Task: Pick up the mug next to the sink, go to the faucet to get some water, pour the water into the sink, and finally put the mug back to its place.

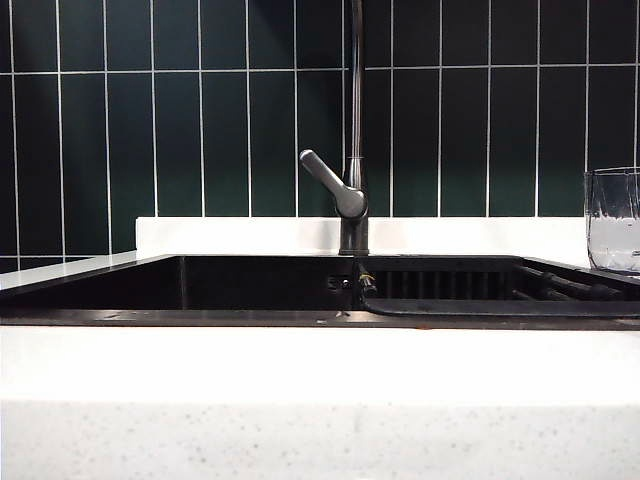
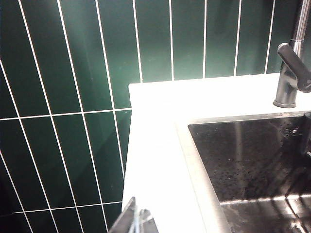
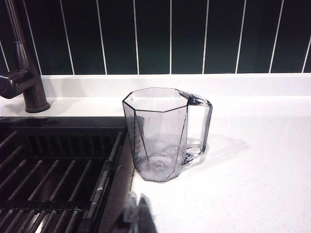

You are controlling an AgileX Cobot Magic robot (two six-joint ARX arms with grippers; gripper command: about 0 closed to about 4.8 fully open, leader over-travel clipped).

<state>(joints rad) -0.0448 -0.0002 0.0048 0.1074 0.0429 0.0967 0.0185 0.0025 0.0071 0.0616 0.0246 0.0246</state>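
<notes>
Likely the clear mug (image 3: pixel 163 136) gets tipped toward the sink (image 1: pixel 180 290) — it stands upright just beside the ribbed drainer, handle turned away from it. Ahead of the right gripper (image 3: pixel 137 213), apart from it. Both it and the left gripper (image 2: pixel 133 221) are closed, empty.

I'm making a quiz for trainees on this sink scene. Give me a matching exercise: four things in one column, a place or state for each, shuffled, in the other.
Things:
1. mug
2. faucet
3. sink
4. left pincer

Places or states:
A. black basin set in the white counter
B. shut, above the counter's left end
C. upright on the counter beside the drainer
D. behind the basin, lever slanting sideways

Pairs: 1-C, 2-D, 3-A, 4-B
</notes>
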